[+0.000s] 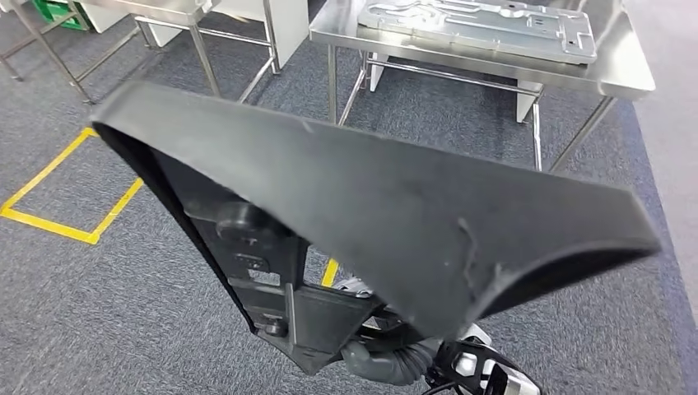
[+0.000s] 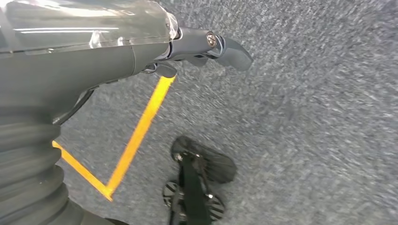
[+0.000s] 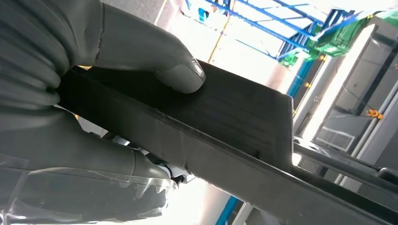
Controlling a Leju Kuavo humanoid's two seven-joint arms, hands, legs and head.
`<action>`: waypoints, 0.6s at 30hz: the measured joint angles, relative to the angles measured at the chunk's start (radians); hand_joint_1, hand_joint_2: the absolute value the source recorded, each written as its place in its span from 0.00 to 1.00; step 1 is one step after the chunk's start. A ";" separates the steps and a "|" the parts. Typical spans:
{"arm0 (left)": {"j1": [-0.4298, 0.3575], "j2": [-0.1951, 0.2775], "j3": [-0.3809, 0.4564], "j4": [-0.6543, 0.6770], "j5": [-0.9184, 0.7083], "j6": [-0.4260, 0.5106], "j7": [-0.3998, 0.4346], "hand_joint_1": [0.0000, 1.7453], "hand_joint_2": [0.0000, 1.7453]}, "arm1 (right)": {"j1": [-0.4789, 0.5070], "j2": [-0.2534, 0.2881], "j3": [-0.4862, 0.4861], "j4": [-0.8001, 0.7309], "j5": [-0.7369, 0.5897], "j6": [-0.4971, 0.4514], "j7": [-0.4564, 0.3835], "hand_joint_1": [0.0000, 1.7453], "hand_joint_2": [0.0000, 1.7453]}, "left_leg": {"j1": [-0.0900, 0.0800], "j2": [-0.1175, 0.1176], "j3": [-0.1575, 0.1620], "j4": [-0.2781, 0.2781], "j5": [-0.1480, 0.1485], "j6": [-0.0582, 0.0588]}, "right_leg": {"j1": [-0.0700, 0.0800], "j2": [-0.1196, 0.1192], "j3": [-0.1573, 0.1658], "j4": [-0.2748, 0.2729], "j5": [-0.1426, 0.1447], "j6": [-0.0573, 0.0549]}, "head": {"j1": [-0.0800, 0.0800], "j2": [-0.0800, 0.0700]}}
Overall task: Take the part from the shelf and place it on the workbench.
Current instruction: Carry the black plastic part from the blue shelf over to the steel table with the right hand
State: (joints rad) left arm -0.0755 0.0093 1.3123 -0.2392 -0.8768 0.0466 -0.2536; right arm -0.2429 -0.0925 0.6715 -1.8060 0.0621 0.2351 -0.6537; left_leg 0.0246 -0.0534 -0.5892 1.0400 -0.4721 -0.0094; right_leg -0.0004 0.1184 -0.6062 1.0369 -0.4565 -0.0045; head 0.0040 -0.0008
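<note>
Right hand point(image 1: 387, 358) first, from the head view: we see it low in the picture, under the near end of the black part point(image 1: 370, 197), and the part rises out of it as a broad dark panel held up in front of us, well clear of the carpet point(image 1: 99, 313). We judge the part is held high and angled like this to be carried across to the steel workbench point(image 1: 625, 78) ahead, where a pressed metal plate point(image 1: 486, 29) already lies. Yellow floor tape point(image 1: 58, 222) marks a box on the carpet to our left. The step in hand looks to us like the carry, with the placing not yet done.

From the left wrist view, our left hand point(image 2: 202, 47) hangs over the carpet with nothing in it; one dark finger points outward, and we cannot tell how the other fingers lie.

From the right wrist view, our right hand is closed on the part: the thick thumb point(image 3: 180, 75) presses flat on one face of the panel's edge, while the other fingers point(image 3: 141, 166) wrap in from the opposite side, so the edge is clamped between them. Blue racking point(image 3: 281, 18) stands in the bright background.
</note>
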 joint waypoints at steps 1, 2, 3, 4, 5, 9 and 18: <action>-0.002 -0.001 0.000 0.000 -0.002 -0.001 0.005 0.00 1.00 | 0.003 -0.001 -0.003 0.000 0.001 0.001 -0.002 0.97 1.00 | 0.000 0.010 0.003 -0.003 0.001 0.007 | 0.000 -0.005 -0.001 0.004 -0.003 0.005 | 0.000 0.000; -0.003 -0.001 0.000 0.000 -0.003 -0.001 0.009 0.00 1.00 | 0.005 -0.002 -0.006 -0.001 0.001 0.002 -0.003 0.97 1.00 | 0.001 0.019 0.006 -0.006 0.002 0.013 | 0.001 -0.022 -0.007 0.017 -0.012 0.010 | 0.003 0.000; -0.004 -0.002 0.000 0.000 -0.004 -0.001 0.013 0.00 1.00 | 0.006 -0.002 -0.007 -0.001 0.002 0.002 -0.003 0.97 1.00 | 0.003 0.030 0.009 -0.009 0.003 0.019 | 0.001 -0.048 -0.022 0.048 -0.030 0.016 | 0.005 0.000; -0.004 -0.002 0.000 0.000 -0.004 -0.001 0.015 0.00 1.00 | 0.007 -0.003 -0.008 -0.001 0.003 0.003 -0.003 0.97 1.00 | 0.002 0.041 0.012 -0.011 0.001 0.023 | 0.000 -0.078 -0.047 0.099 -0.056 0.021 | 0.007 0.000; -0.002 -0.002 0.000 0.000 -0.004 -0.001 0.017 0.00 1.00 | 0.008 -0.004 -0.009 -0.001 0.003 0.004 -0.003 0.97 1.00 | 0.001 0.053 0.013 -0.011 -0.001 0.026 | -0.002 -0.098 -0.082 0.163 -0.084 0.026 | 0.008 0.000; -0.001 -0.002 0.000 0.000 -0.004 -0.001 0.018 0.00 1.00 | 0.015 -0.005 -0.009 -0.001 0.007 0.005 -0.004 0.97 1.00 | 0.000 0.098 0.024 -0.011 -0.013 0.023 | -0.012 -0.120 -0.135 0.237 -0.070 0.032 | 0.009 0.000; -0.013 -0.002 -0.001 0.000 -0.007 -0.013 0.017 0.00 1.00 | 0.005 -0.004 -0.010 -0.002 0.032 0.013 0.006 0.97 1.00 | -0.003 0.118 0.050 0.015 -0.066 -0.021 | -0.001 -0.144 -0.004 -0.015 0.017 -0.014 | 0.006 0.000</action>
State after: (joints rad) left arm -0.0880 0.0075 1.3110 -0.2388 -0.8834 0.0340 -0.2364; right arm -0.2378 -0.0966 0.6620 -1.8083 0.0938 0.2484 -0.6476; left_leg 0.0214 0.0650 -0.5396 1.0550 -0.5380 -0.0300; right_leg -0.0012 -0.0255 -0.6103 1.0216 -0.4393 -0.0185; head 0.0102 -0.0008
